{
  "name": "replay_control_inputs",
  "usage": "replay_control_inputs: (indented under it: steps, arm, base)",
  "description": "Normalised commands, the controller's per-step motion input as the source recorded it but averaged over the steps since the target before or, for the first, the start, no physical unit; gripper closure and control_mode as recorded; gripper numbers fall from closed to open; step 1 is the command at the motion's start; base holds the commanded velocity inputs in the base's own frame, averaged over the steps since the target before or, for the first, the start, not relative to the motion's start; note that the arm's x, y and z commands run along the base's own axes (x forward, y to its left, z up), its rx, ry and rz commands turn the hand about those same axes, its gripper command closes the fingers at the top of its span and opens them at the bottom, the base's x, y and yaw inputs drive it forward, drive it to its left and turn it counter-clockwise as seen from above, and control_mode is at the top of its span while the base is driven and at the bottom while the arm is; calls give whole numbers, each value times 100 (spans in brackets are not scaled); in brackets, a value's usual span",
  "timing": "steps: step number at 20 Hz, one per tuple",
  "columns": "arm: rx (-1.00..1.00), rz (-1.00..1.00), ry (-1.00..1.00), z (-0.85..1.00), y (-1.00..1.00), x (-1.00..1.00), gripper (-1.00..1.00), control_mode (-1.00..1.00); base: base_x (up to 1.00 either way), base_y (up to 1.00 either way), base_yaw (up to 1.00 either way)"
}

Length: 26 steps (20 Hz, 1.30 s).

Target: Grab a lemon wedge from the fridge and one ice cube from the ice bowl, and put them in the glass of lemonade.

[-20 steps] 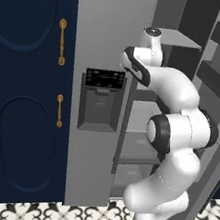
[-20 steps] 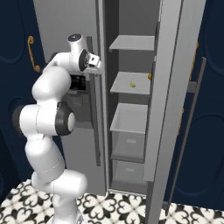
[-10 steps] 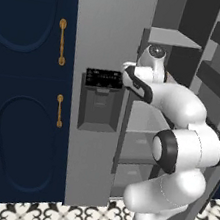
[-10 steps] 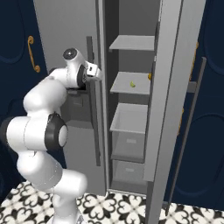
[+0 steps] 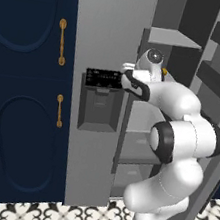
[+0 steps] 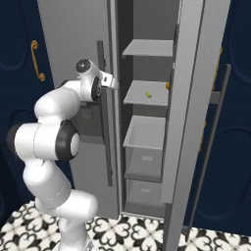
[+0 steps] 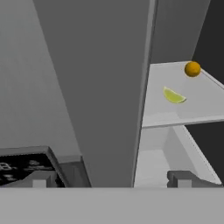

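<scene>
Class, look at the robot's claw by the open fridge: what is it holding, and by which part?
Nothing. The claw is open and empty; the lemon wedge lies untouched on the fridge shelf.

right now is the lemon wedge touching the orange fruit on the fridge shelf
Apart. The hand view shows bare grey shelf between the lemon wedge and the orange fruit.

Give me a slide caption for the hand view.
Open gripper facing the fridge door edge, lemon wedge and orange fruit on the shelf beyond.
</scene>
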Motion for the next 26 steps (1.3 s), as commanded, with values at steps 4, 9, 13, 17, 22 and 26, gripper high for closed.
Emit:
replay_control_inputs:
  steps: [4, 9, 13, 17, 22, 26]
  arm:
    - [0, 0, -2, 30, 0, 26, -100, -100]
    - [0, 0, 0, 0, 0, 37, -100, -100]
    - [0, 0, -12, -26, 0, 10, -100, -100]
    - [0, 0, -4, 0, 1, 0, 100, -100]
    - [0, 0, 0, 1, 5, 0, 100, -100]
    - [0, 0, 0, 12, 18, 10, 100, -100]
  base:
    - [0, 0, 0]
    - [0, 0, 0]
    - [0, 0, 0]
    - [0, 0, 0]
    - [0, 0, 0]
    - [0, 0, 0]
